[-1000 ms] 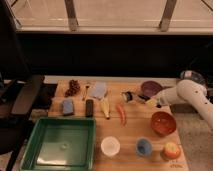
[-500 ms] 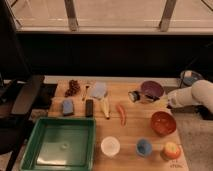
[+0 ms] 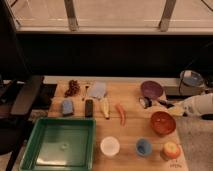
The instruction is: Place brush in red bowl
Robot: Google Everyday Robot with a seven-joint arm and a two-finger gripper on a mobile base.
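Observation:
The brush has its pale head [image 3: 144, 102] just below the dark purple bowl [image 3: 151, 90], and its black handle [image 3: 161, 104] runs right into my gripper [image 3: 173, 105]. The gripper is shut on the handle end and reaches in from the right on the white arm [image 3: 198, 105]. The red bowl [image 3: 163, 123] sits on the wooden table just below the brush and the gripper, near the right edge. The brush is up and left of the bowl's rim, not over its middle.
A green tray [image 3: 30, 150] fills the front left. A white cup [image 3: 109, 146], blue cup [image 3: 144, 147] and apple [image 3: 171, 149] line the front. A red carrot [image 3: 120, 114], banana [image 3: 105, 107], black block [image 3: 89, 107], blue sponge [image 3: 67, 106] and grapes [image 3: 73, 88] lie mid-table.
The arm has drawn back to the right, and the brush has moved right with the gripper, from just left of the purple bowl to just below it, above the red bowl.

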